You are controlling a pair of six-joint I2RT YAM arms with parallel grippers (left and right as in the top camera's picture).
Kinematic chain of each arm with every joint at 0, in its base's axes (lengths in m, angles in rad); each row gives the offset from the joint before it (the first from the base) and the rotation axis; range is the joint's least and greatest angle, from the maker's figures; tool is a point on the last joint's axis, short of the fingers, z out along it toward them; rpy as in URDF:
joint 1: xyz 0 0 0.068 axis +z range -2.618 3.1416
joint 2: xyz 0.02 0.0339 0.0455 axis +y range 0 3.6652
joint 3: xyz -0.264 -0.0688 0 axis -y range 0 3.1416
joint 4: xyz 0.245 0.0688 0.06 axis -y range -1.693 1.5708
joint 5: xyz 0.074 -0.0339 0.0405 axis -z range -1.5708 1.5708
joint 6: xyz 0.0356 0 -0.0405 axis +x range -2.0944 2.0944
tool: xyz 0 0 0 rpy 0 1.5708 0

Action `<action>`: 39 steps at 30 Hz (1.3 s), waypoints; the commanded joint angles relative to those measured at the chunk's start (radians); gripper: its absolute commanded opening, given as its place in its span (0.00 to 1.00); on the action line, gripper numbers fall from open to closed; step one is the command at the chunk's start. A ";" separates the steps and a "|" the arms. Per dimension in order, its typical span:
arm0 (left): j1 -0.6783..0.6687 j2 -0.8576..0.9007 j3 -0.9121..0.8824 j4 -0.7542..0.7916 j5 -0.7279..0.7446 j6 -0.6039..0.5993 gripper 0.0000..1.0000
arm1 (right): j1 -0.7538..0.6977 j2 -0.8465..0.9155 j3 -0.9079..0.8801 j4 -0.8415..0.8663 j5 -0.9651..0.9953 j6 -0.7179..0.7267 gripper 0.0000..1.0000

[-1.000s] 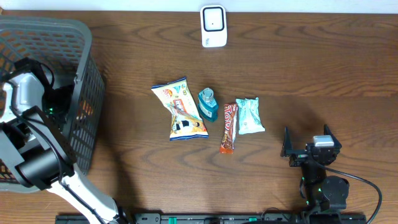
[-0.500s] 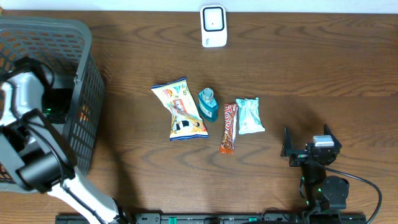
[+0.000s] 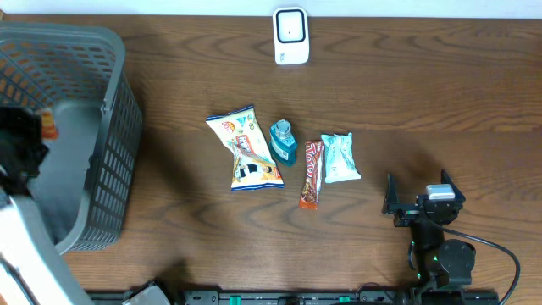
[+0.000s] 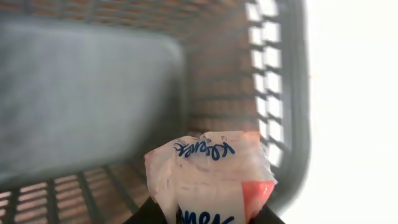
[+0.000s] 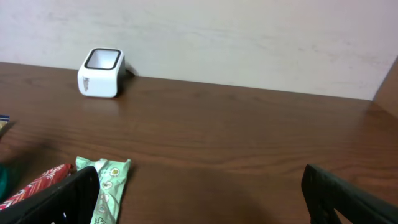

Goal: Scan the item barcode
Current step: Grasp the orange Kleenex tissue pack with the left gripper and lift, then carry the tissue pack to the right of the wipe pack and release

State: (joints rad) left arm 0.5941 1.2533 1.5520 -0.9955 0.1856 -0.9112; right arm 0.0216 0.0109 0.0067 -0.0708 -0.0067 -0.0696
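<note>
A: Left wrist view: left gripper clamped on tissue pack, free end pointing away frm cam.
B: Long axis?
A: Can't tell, btm cropped. Pack's over basket. Right gripper gaping, far rt.

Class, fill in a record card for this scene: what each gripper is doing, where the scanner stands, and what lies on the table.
left gripper: jaws shut on a tissue pack, above the basket
right gripper: jaws open, empty
scanner: white, at the far edge of the table
loose items: snack bag, teal bottle, chocolate bar, mint packet, side by side mid-table
</note>
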 commanded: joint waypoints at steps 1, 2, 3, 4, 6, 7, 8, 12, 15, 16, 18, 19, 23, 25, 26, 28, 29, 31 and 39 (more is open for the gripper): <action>-0.109 -0.082 0.008 -0.002 0.013 0.016 0.12 | -0.003 -0.005 -0.001 -0.004 -0.002 0.002 0.99; -0.145 -0.097 0.008 0.002 0.013 0.016 0.12 | -0.003 -0.005 -0.001 -0.004 -0.002 0.002 0.99; -0.192 -0.110 0.008 0.007 0.013 0.017 0.12 | -0.003 -0.005 -0.001 -0.004 -0.002 0.002 0.99; -0.241 -0.118 0.008 0.014 0.013 0.017 0.12 | -0.003 -0.005 -0.001 -0.004 -0.002 0.002 0.99; -0.341 -0.121 0.008 0.031 0.013 0.017 0.12 | -0.003 -0.005 -0.001 -0.004 -0.002 0.002 0.99; -0.397 -0.116 0.008 0.041 0.013 0.017 0.12 | -0.003 -0.005 -0.001 -0.004 -0.002 0.002 0.99; -0.504 -0.100 0.008 0.066 0.013 0.020 0.12 | -0.003 -0.005 -0.001 -0.004 -0.002 0.002 0.99; -0.727 -0.036 0.008 0.166 0.012 0.093 0.12 | -0.003 -0.005 -0.001 -0.004 -0.002 0.002 0.99; -0.875 0.034 0.008 0.243 0.006 0.182 0.12 | -0.003 -0.005 -0.001 -0.004 -0.002 0.002 0.99; -0.926 0.063 0.008 0.265 -0.002 0.210 0.12 | -0.003 -0.005 -0.001 -0.004 -0.002 0.002 0.99; -1.012 0.123 0.008 0.294 -0.032 0.248 0.12 | -0.003 -0.005 -0.001 -0.004 -0.002 0.002 0.99; -1.048 0.152 0.008 0.304 -0.051 0.258 0.12 | -0.003 -0.005 -0.001 -0.004 -0.002 0.002 0.99; -1.186 0.295 0.008 0.372 -0.093 0.298 0.12 | -0.003 -0.005 -0.001 -0.004 -0.002 0.002 0.99; -1.241 0.360 0.008 0.423 -0.093 0.317 0.12 | -0.003 -0.005 -0.001 -0.004 -0.002 0.002 0.99; -1.269 0.393 0.008 0.452 -0.092 0.332 0.12 | -0.003 -0.005 -0.001 -0.004 -0.002 0.002 0.99; -1.317 0.451 0.008 0.501 -0.093 0.355 0.12 | -0.003 -0.005 -0.001 -0.004 -0.002 0.002 0.99; -1.342 0.483 0.008 0.527 -0.095 0.368 0.12 | -0.003 -0.005 -0.001 -0.004 -0.002 0.002 0.99; -1.381 0.539 0.008 0.558 -0.124 0.369 0.12 | -0.003 -0.005 -0.001 -0.004 -0.002 0.002 0.99; -1.459 0.737 0.008 0.594 -0.197 0.330 0.17 | -0.003 -0.005 -0.001 -0.004 -0.002 0.002 0.99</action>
State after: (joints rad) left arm -0.8593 1.9335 1.5520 -0.3973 0.0364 -0.5690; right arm 0.0216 0.0109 0.0067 -0.0708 -0.0067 -0.0696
